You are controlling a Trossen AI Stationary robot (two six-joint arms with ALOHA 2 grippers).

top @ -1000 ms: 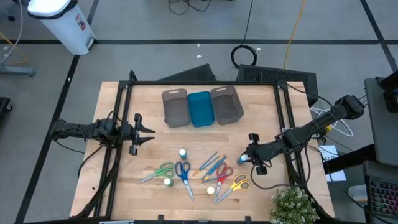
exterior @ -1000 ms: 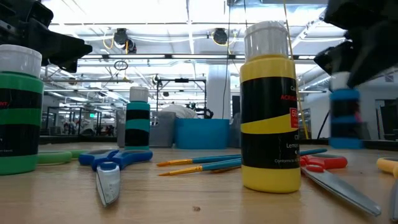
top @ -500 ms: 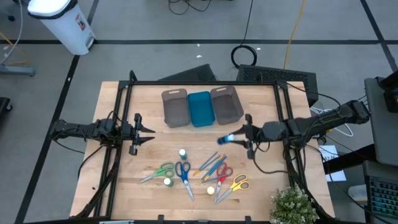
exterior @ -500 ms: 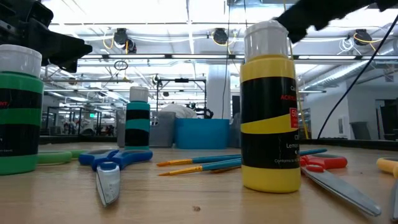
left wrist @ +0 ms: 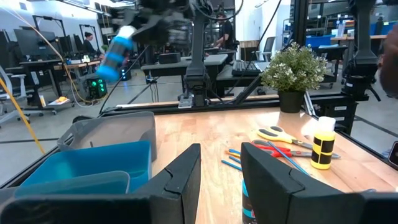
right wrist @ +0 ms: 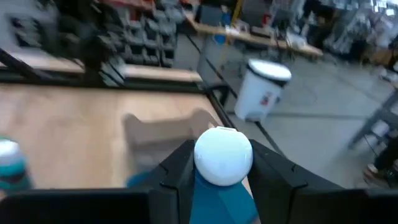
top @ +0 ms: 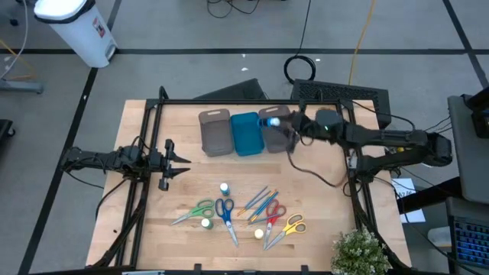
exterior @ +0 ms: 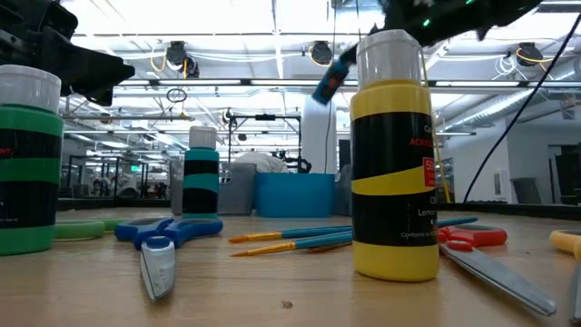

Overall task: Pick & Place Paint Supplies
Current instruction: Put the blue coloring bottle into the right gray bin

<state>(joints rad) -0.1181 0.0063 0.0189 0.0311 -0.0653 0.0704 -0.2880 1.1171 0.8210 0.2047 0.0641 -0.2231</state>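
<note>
My right gripper (top: 280,127) is shut on a blue paint bottle with a white cap (top: 269,119) and holds it in the air over the right grey tray (top: 281,136). The low view shows the bottle (exterior: 329,77) tilted high above the table. My left gripper (top: 183,162) waits open near the table's left side. A teal bottle (top: 225,188), a green one (top: 205,224) and a yellow one (top: 259,234) stand upright on their bases. Among them lie flat green (top: 195,211), blue (top: 225,214), red (top: 273,214) and yellow (top: 289,226) scissors, and the brushes (top: 258,201). My right gripper pinches the blue bottle by its body (right wrist: 214,196), just below the white cap (right wrist: 223,155), one finger (right wrist: 180,165) on each side. The fingers reach in roughly level from the table's right side. The bottle is lifted clear and tilted.
Three trays sit side by side near the far edge: grey (top: 215,131), blue (top: 246,133), grey. A potted plant (top: 359,250) stands at the near right corner. A black frame (top: 153,137) borders the table. There is bare wood between the trays and the supplies.
My right gripper, shut on the blue bottle, has swung from the table's near right area up and toward the far edge and leftward. It now holds the bottle over the right grey tray. The bottle has tipped from upright to tilted.
</note>
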